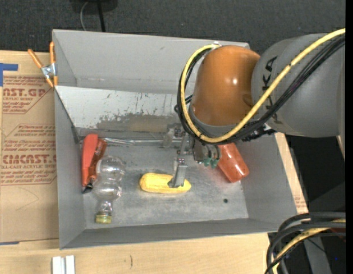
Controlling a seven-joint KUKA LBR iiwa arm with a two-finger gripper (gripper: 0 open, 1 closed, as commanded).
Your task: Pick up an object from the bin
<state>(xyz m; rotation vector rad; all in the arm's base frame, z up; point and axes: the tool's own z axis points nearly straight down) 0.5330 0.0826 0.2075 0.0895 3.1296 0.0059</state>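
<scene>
My gripper [179,180] hangs below the orange wrist cover near the middle of the bin floor, and its lower end comes down on the right end of a yellow banana-shaped thing [158,184]. That yellow thing lies flat, with its length running left to right. Just right of the gripper lies a red-orange cylinder [233,164], tilted and partly hidden under the arm. The wrist cover hides most of the gripper's body.
At the bin's left lie a red-orange handled tool [89,157] and a clear plastic bottle [110,178] with a yellow-green cap [103,216]. A thin clear rod [133,142] lies along the back of the floor. The arm covers the bin's right rear.
</scene>
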